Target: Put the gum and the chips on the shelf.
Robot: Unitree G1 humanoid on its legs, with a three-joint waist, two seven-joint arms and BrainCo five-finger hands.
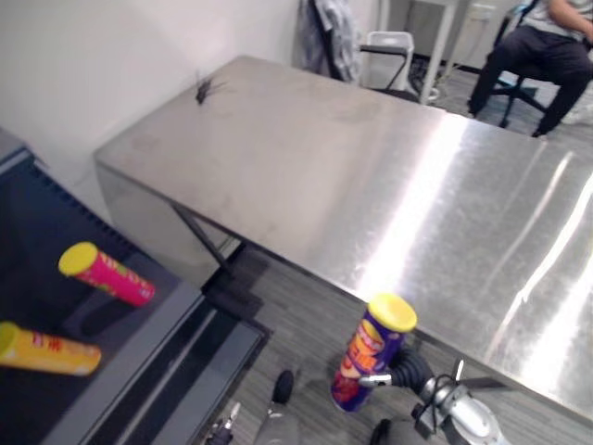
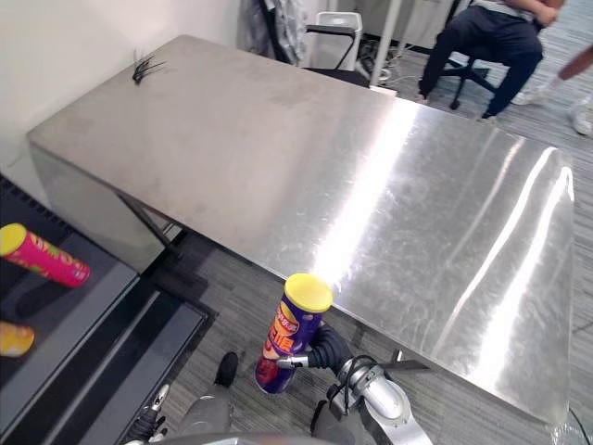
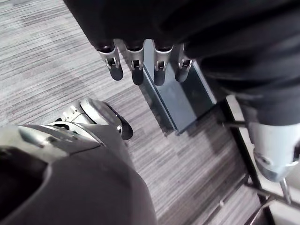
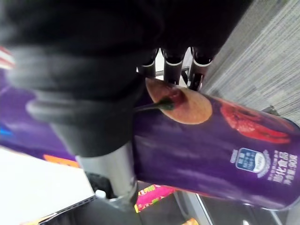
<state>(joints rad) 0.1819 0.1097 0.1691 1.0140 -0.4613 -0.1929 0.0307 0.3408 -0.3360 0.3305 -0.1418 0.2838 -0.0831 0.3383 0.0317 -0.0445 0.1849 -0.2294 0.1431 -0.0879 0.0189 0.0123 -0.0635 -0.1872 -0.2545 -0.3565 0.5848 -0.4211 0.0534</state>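
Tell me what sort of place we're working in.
Likely an office or lab workroom: a steel table, grey carpet, a person seated beyond it, and a dark shelf holding a pink can and a yellow can. The right hand grips a purple chips can.

Left hand (image 3: 137, 58) is seen with fingers (image 3: 159, 70) hung straight and relaxed. Grey striped carpet (image 3: 47, 56) is seen past the fingertips. The dark shelf's lower end stands on it just beyond them.
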